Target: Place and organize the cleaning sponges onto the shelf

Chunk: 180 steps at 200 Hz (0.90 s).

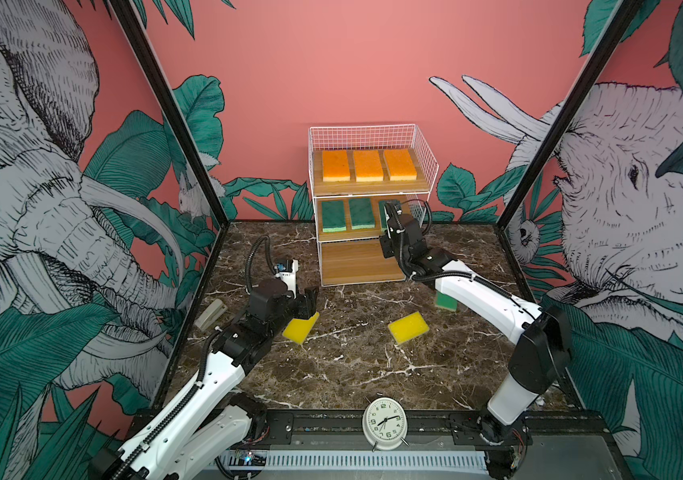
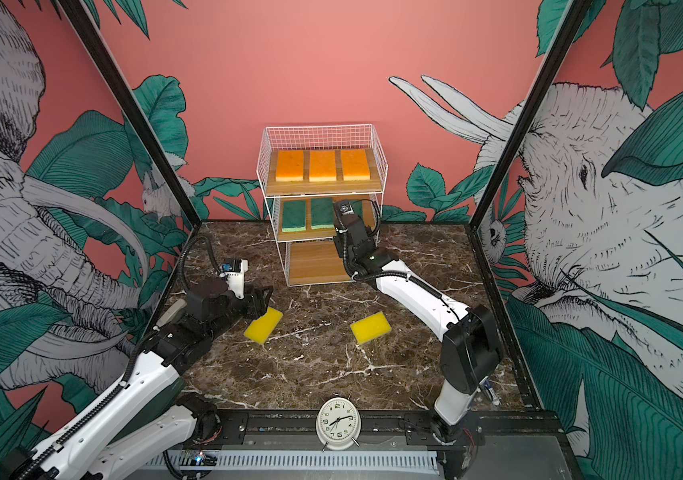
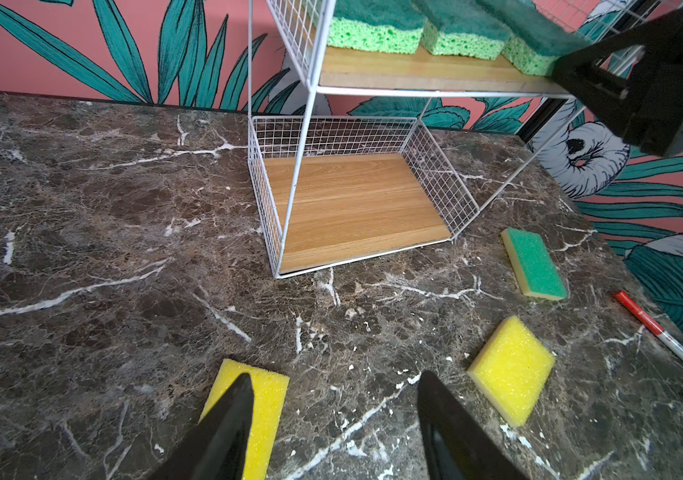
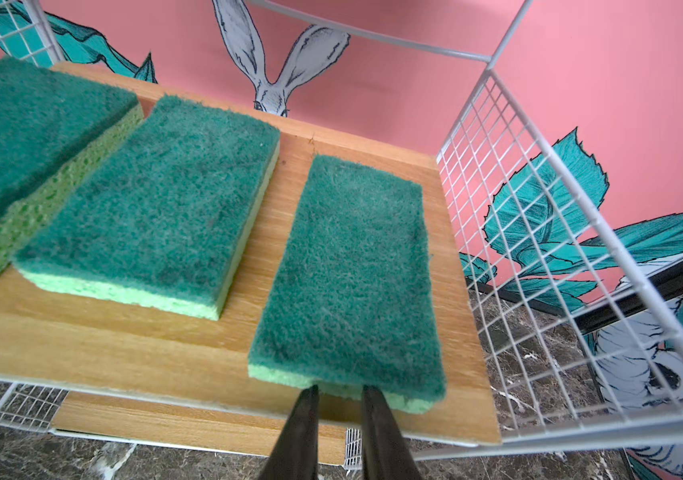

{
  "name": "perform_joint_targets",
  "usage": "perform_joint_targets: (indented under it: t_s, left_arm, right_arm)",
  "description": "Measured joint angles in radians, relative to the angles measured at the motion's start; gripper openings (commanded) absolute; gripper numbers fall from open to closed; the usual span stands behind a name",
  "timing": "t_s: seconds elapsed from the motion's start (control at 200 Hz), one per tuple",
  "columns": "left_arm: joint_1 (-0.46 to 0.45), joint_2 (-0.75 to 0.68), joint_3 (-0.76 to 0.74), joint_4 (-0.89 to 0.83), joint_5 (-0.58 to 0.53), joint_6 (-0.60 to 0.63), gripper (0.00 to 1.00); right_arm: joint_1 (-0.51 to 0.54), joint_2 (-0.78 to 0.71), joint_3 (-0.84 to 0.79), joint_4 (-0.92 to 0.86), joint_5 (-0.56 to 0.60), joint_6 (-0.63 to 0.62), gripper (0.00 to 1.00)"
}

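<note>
A dark marble counter sits between pink jungle-mural walls. Two yellow sponges lie on it: one at the left under the left jaws, which stand open over it, and one mid-counter. The shelf at the back holds three orange sponges on top and three dark green sponges on its middle tier; the right jaws, closed, touch the rightmost one's front edge. A fourth green sponge lies just right of the shelf's bare bottom board, with open counter in front
</note>
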Motion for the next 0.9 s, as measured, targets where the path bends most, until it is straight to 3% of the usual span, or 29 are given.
perform_joint_targets:
  t_s: [0.9]
  left_arm:
    - [0.000,0.022,-0.007,0.012,0.005,-0.009,0.62]
  right_arm:
    - [-0.019,0.017,0.000,0.055,-0.027,-0.005,0.22]
